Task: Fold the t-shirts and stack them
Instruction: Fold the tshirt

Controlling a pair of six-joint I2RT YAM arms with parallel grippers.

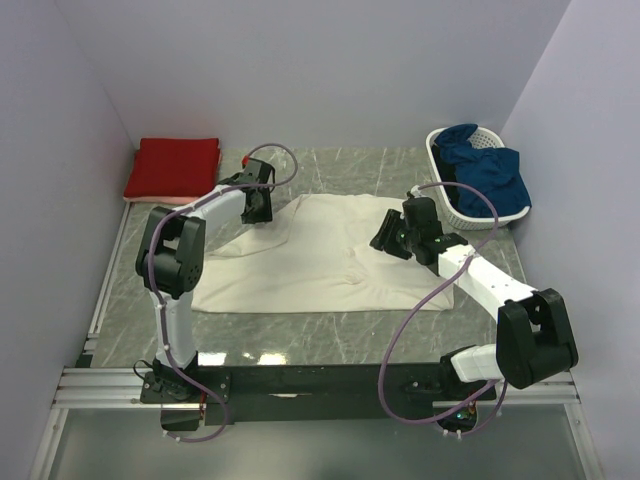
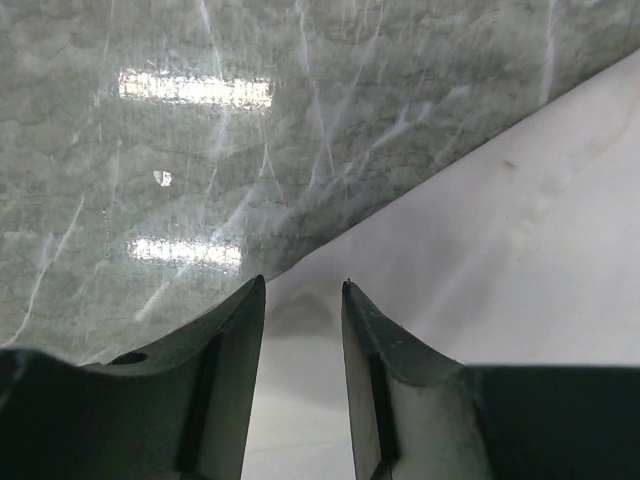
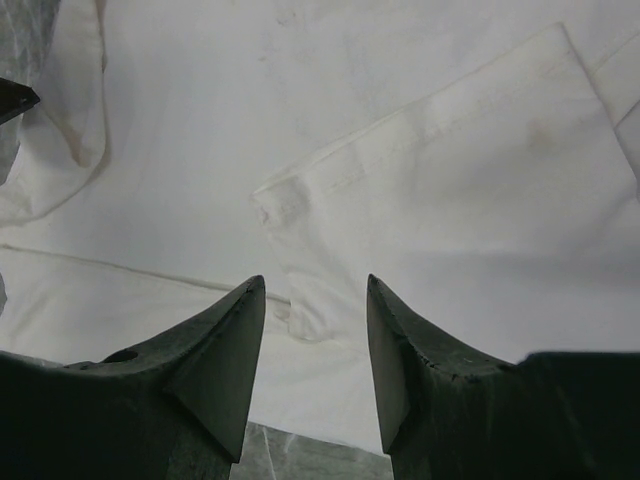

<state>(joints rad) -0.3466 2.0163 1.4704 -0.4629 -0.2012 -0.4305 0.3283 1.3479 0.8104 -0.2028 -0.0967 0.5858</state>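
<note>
A glossy grey-green marble-patterned counter (image 1: 330, 340) is boxed in by plain pale lavender walls (image 1: 330, 70) behind and on both sides. Bright rectangular light reflections (image 2: 195, 90) gleam on it, and a silver aluminium rail frame (image 1: 100, 385) edges its near side.

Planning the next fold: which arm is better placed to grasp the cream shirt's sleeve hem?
Right. The right gripper hangs open just above the sleeve hem of the cream shirt; the left gripper, also open, sits at the shirt's far-left edge.

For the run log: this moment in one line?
cream t-shirt: spread out; left gripper: open, at its edge; right gripper: open, over sleeve; red t-shirt: folded, far left
</note>
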